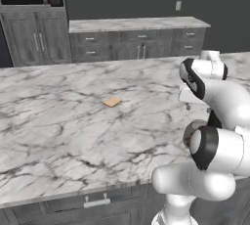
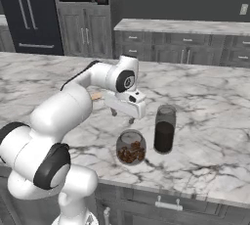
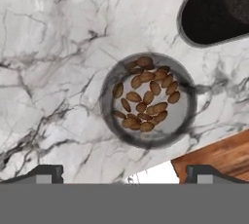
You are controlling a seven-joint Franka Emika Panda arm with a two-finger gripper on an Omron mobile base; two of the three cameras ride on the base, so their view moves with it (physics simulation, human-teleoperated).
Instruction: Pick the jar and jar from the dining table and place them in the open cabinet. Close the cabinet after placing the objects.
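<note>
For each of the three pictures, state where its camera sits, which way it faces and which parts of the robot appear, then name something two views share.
Left base view: behind the arm's left, facing forward across the dining table at the cracker; arm at right.
Right base view: behind its right, facing the squat jar and tall jar; arm at left, open gripper above the table.
Hand view: on the hand, looking straight down at the squat jar; fingertips at bottom.
Shared: right base and hand views both show both jars.
</note>
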